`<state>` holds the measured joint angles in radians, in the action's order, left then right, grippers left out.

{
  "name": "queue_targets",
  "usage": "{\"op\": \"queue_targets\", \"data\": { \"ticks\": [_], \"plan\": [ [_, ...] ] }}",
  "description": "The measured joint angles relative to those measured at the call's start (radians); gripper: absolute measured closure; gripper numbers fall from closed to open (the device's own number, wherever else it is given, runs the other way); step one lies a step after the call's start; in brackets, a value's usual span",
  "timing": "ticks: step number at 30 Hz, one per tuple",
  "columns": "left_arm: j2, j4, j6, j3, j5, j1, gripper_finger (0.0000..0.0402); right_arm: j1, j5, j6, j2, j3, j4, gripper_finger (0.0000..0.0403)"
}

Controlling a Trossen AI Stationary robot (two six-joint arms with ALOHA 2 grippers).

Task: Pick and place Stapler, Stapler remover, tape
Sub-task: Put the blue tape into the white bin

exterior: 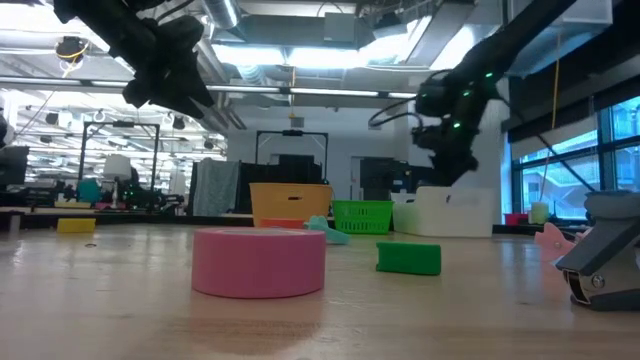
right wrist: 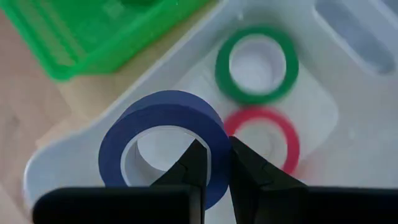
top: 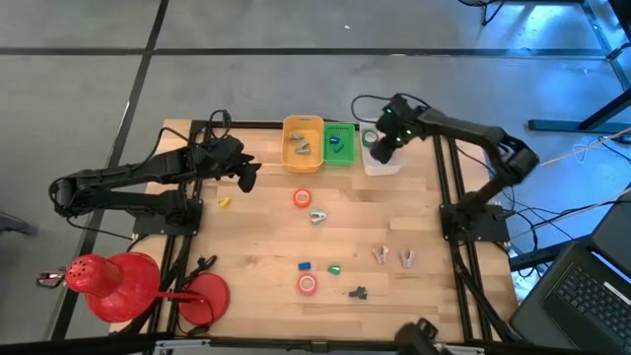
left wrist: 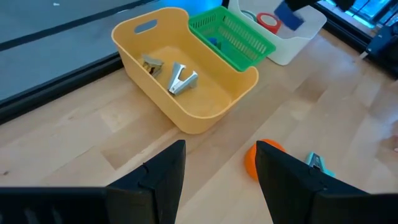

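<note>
My right gripper (right wrist: 214,150) is shut on a blue roll of tape (right wrist: 158,121) above a white bin (top: 385,164) at the table's far edge. A green roll (right wrist: 256,62) and a red roll (right wrist: 264,140) lie flat in that bin. My left gripper (left wrist: 217,177) hangs open and empty above the table, near a yellow bin (left wrist: 186,81) that holds two stapler removers (left wrist: 180,79). More tape (top: 303,198), a stapler remover (top: 317,216) and small staplers (top: 305,265) lie loose on the table. My right gripper pinches the blue roll's wall (right wrist: 219,132), one finger inside the hole and one outside. The fingers come from above, slanting down. The roll is lifted clear over the white bin, with its hole facing up along the fingers.
A green basket (top: 338,143) stands between the yellow and white bins. Another red roll (top: 308,284), a green stapler (top: 334,267), a black piece (top: 358,292) and two removers (top: 392,256) lie toward the near edge. Large red round things (top: 118,284) sit at the near left corner.
</note>
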<state>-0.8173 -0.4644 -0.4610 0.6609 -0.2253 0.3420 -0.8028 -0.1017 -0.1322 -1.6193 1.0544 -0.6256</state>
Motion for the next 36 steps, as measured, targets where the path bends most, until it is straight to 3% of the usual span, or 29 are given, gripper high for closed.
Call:
{"op": "queue_targets", "data": {
  "ticks": [10, 32, 36],
  "plan": [
    [0.0, -0.003, -0.019, 0.0, 0.039, 0.0, 0.0217, 0.0, 0.097, -0.085, -0.254, 0.231, -0.18, 0.0366],
    [0.0, -0.003, 0.012, 0.0, 0.034, 0.0, 0.0217, 0.108, 0.08, -0.058, -0.214, 0.233, -0.225, 0.0366],
    [0.0, -0.004, 0.012, 0.0, 0.033, 0.0, 0.0217, 0.135, 0.239, -0.054, -0.213, 0.233, -0.204, 0.0366]
  ]
}}
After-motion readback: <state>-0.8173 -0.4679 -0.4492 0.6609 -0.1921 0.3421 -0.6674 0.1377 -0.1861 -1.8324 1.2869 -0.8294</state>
